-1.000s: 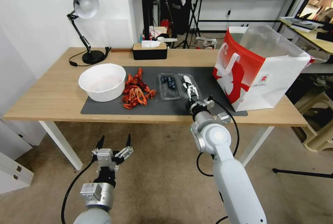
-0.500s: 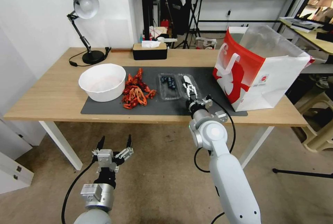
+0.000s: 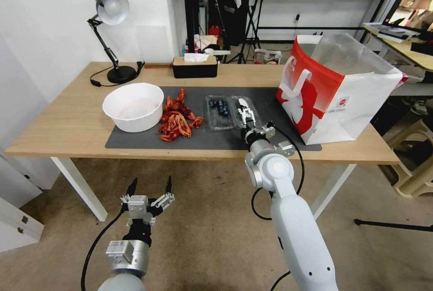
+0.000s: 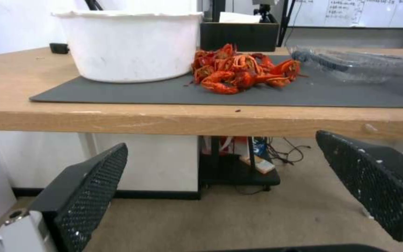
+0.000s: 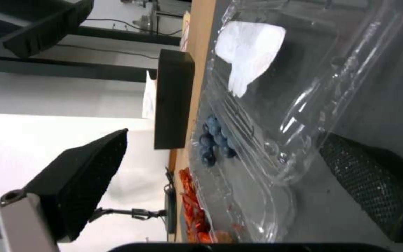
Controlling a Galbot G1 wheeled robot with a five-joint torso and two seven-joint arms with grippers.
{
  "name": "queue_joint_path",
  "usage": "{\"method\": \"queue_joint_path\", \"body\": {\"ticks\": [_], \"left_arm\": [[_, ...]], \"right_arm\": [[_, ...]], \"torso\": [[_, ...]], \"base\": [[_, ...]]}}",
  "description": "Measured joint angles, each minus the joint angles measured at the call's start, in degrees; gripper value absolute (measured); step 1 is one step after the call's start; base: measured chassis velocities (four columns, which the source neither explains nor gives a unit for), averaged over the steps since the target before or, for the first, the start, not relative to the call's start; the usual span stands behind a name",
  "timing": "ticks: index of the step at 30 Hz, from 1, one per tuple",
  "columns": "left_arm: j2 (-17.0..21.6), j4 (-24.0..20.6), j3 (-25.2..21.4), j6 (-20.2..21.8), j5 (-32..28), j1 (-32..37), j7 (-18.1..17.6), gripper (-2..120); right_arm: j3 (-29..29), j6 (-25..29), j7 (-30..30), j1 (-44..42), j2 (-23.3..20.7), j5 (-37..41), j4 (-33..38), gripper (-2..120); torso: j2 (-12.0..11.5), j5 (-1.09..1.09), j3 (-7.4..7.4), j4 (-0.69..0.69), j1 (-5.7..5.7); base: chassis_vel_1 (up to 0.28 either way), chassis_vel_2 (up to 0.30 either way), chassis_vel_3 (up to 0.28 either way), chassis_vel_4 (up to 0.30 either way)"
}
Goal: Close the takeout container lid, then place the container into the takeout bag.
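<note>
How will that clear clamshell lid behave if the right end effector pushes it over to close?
The takeout container lid looks thin and glossy, so it will probably flex and slip rather than swing stiffly. The container holds few blueberries, so it is likely light and may slide on the mat. The right end effector straddles the lid's edge, open.

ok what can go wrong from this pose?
1. The right gripper straddles the open lid edge with fingers spread; the thin clear plastic may flex or slip out rather than fold over.
2. The container lies loose on the mat, so a push could slide it toward the crayfish or spill blueberries.
3. The takeout bag stands close by the right arm; a wide swing might knock it.

The left gripper hangs open below the table edge.
</note>
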Motion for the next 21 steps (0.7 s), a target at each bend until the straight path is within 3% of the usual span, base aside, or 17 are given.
{"method": "queue_joint_path", "body": {"ticks": [21], "left_arm": [[0.36, -0.04, -0.17, -0.53, 0.25, 0.23, -0.26, 100]], "right_arm": [[2.29, 1.17, -0.71, 1.27, -0.65, -3.57, -0.64, 100]], "torso": [[-0.04, 0.0, 0.03, -0.01, 0.04]], "base": [[0.0, 0.0, 0.0, 0.0]]}}
